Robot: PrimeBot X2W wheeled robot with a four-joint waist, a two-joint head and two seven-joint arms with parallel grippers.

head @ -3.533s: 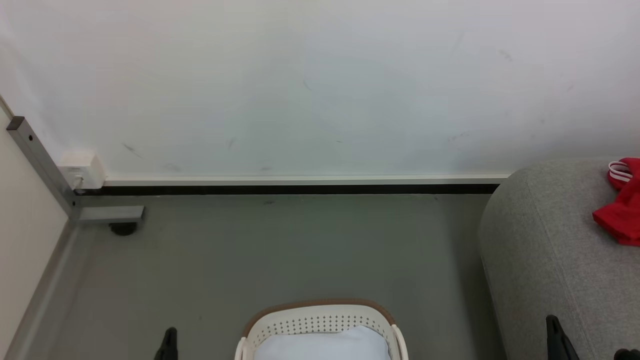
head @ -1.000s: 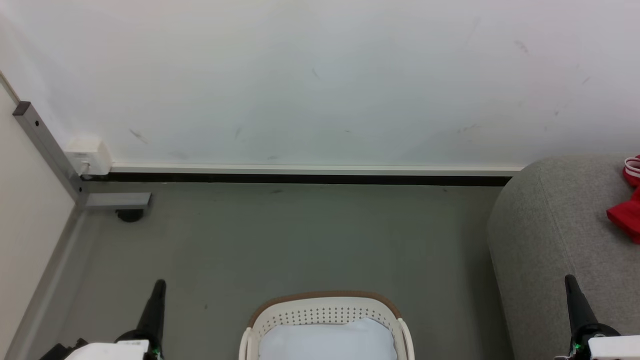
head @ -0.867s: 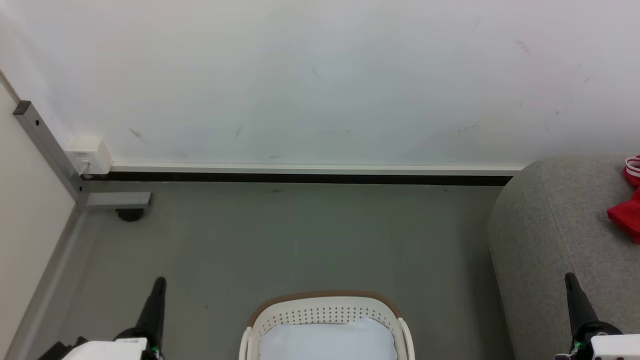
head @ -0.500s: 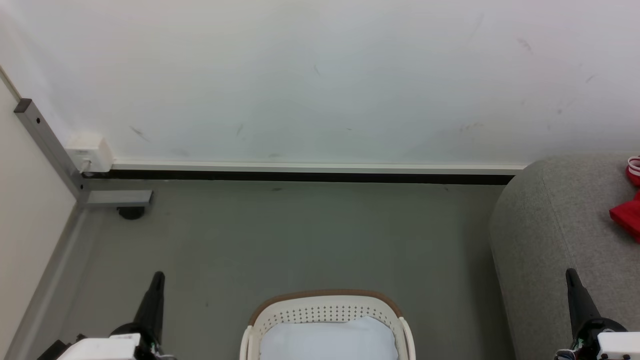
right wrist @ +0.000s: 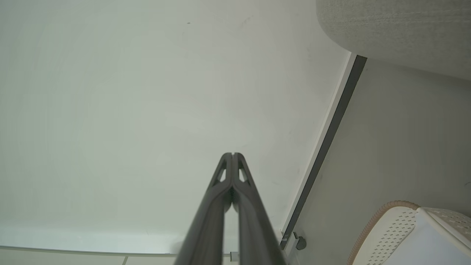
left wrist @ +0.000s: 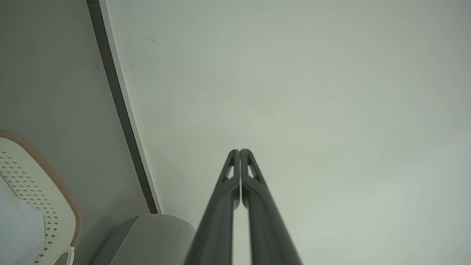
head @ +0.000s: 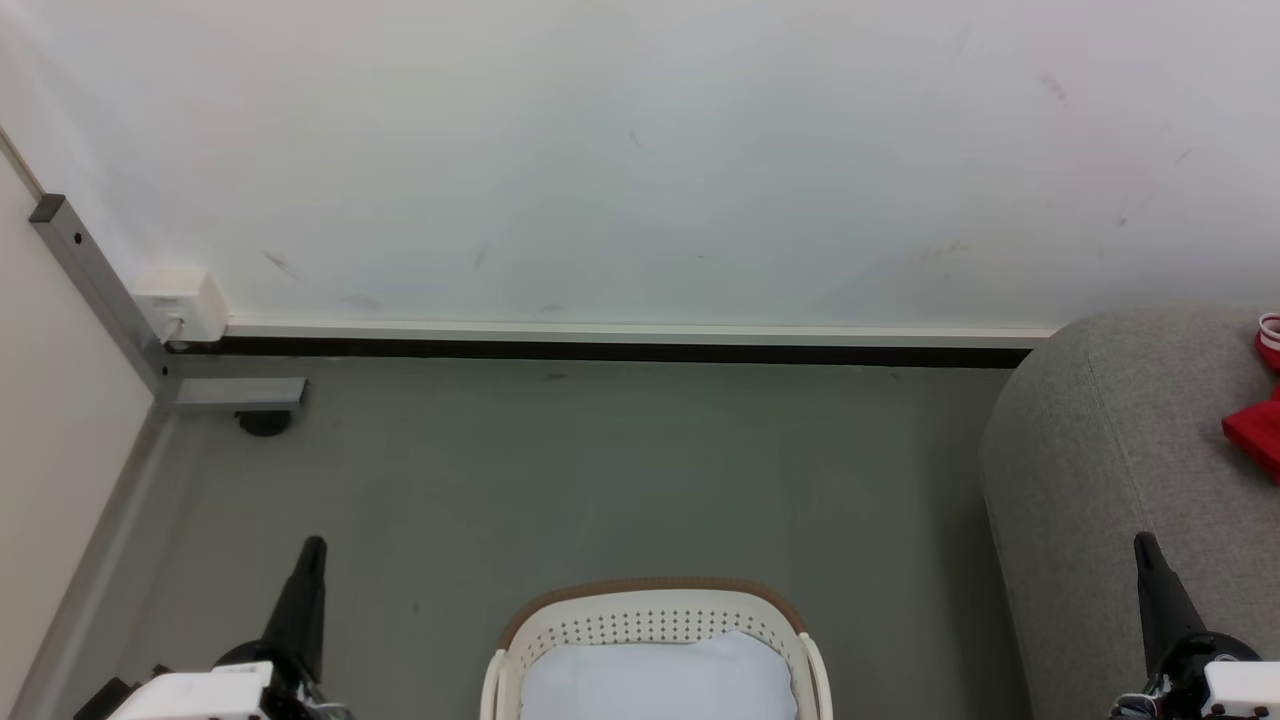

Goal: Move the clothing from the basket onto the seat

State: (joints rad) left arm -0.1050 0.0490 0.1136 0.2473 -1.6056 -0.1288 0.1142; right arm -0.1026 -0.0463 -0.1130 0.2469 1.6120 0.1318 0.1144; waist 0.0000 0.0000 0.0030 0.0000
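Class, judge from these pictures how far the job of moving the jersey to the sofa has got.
Done: the red jersey with white striped trim lies on the grey woven-fabric sofa, cut off by the head view's right edge. In hand: nothing; left gripper and right gripper are shut, empty. Left: seemingly nothing; the cream-white holed plastic basket holds just a pale white lining.

I see a smooth cream plastic laundry basket (head: 650, 628) with a soft pale cloth lining (head: 650, 685) inside. The sofa (head: 1090, 470) is coarse grey woven fabric; the floor (head: 600, 470) looks matt.
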